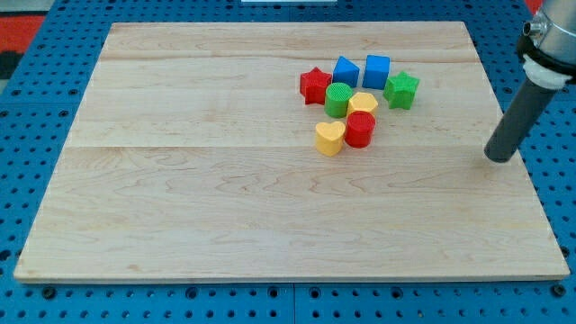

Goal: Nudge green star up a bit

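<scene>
My tip [498,158] rests on the wooden board [225,216] near its edge at the view's right, well apart from every block; I carry no fingers, only the dark rod, and it touches nothing but the board. The rod's upper part and its pale collar are cut off at the view's top right corner. The green star [401,90] lies at the view's right end of the cluster, in the board's upper half, up and to the view's left of my tip, just beside the blue cube [377,70]; whether the two touch I cannot tell. Left of the cube sits a second blue block [346,71], its shape hard to make out. The red star [315,85] marks the cluster's left end, touching or nearly touching the green cylinder [338,99]. A yellow block [363,103] is partly hidden behind the red cylinder [360,130], so its shape is unclear. The yellow heart [329,139] sits lowest, against the red cylinder. Blue pegboard [54,108] surrounds the board.
</scene>
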### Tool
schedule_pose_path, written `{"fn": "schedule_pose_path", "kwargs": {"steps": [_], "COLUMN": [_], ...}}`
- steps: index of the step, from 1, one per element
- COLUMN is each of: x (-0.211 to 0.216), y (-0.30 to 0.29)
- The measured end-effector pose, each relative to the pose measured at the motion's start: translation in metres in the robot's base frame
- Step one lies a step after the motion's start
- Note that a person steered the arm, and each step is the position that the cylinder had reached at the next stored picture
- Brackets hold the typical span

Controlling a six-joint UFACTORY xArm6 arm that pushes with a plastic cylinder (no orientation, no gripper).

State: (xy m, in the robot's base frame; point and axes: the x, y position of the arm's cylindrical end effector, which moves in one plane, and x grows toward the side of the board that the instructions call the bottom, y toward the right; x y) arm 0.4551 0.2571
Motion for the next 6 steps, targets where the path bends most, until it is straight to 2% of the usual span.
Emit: {"fn": "schedule_pose_path", "kwargs": {"steps": [2,4,6], "x": [-0.011,-0.018,-0.049], "y": [-0.011,-0.064,-0.117]}}
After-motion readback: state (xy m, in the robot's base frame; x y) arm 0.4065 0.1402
